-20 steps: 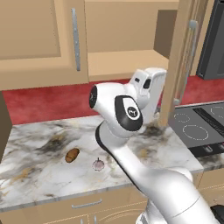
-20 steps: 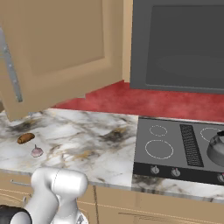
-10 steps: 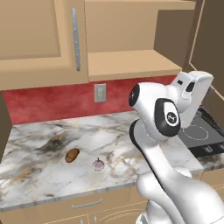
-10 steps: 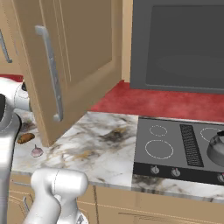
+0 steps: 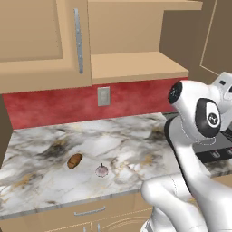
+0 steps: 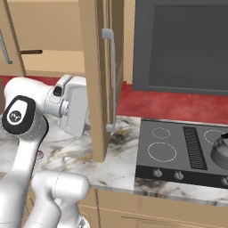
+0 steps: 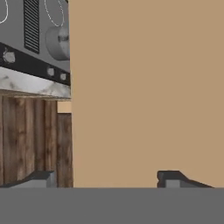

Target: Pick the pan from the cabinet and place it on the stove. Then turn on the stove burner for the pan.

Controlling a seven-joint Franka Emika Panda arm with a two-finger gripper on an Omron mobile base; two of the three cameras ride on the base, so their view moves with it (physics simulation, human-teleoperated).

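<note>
Cabinet [image 5: 136, 65] open; its plain tan shelf is bare in the left base view. In the right base view the open door [image 6: 99, 84] stands edge-on toward the camera, its long silver bar handle [image 6: 110, 80] facing right, toward the stove.

Arm raised in front of the cabinet, white wrist block just left of that door in the right base view. Hand [image 7: 105, 178] seen from its own camera: 2 dark fingertips [image 7: 173, 178] well apart, nothing between them, so the hand is open. A flat tan door panel sits close in front of it.

Stove [image 6: 178, 151] on the right end of the marble bench [image 5: 54, 172]. 2 white burner circles visible on its left side, the larger burner [image 6: 161, 152] nearer the front; knobs [image 6: 157, 173] along the front edge.

A silver metal kettle [image 6: 221, 149] rests on the stove's right side, cut by the frame edge. A thin dark brownish bar [image 6: 31, 52] lies on the cabinet shelf at far left of the right base view, possibly a handle; rest hidden.

On the bench: small brown lump [image 5: 74, 160] and a pale pinkish bulb [image 5: 101, 170] near each other. Wall outlet [image 5: 103, 96] on the red backsplash.
</note>
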